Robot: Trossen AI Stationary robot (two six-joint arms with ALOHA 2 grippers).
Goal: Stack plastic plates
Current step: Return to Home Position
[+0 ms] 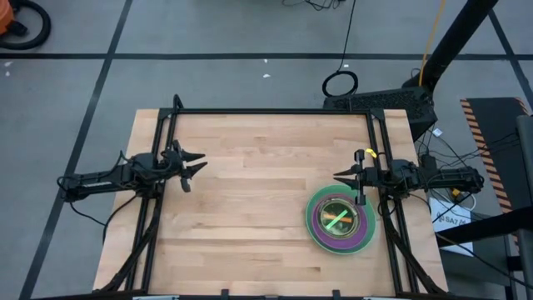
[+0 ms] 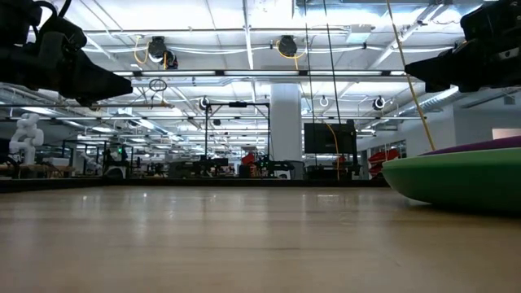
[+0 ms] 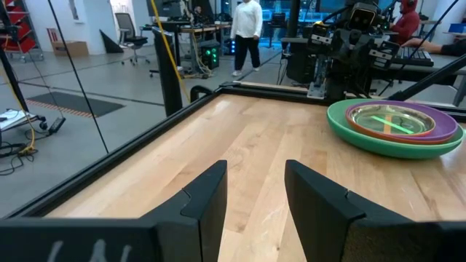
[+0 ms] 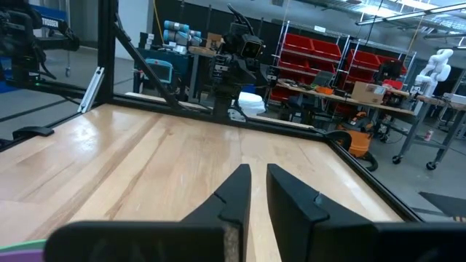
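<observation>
The plastic plates (image 1: 340,221) sit nested in one stack on the table's near right part. A green plate (image 3: 378,142) is at the bottom, a purple one (image 3: 444,129) and an orange-red one (image 3: 357,122) lie above it, and smaller translucent plates (image 3: 393,120) lie inside. In the low view the stack (image 2: 464,175) shows at the right. My left gripper (image 1: 198,164) hovers open at the table's left side, its fingers (image 3: 207,193) level and pointing toward the stack. My right gripper (image 1: 337,176) hovers just beyond the stack's far edge. Its fingers (image 4: 237,189) are level and shut with nothing between them.
Black frame rails (image 1: 275,111) run along the table's far edge and both sides. The wooden tabletop (image 1: 250,192) spreads between the two arms. A person (image 3: 247,33) walks in the room beyond the table.
</observation>
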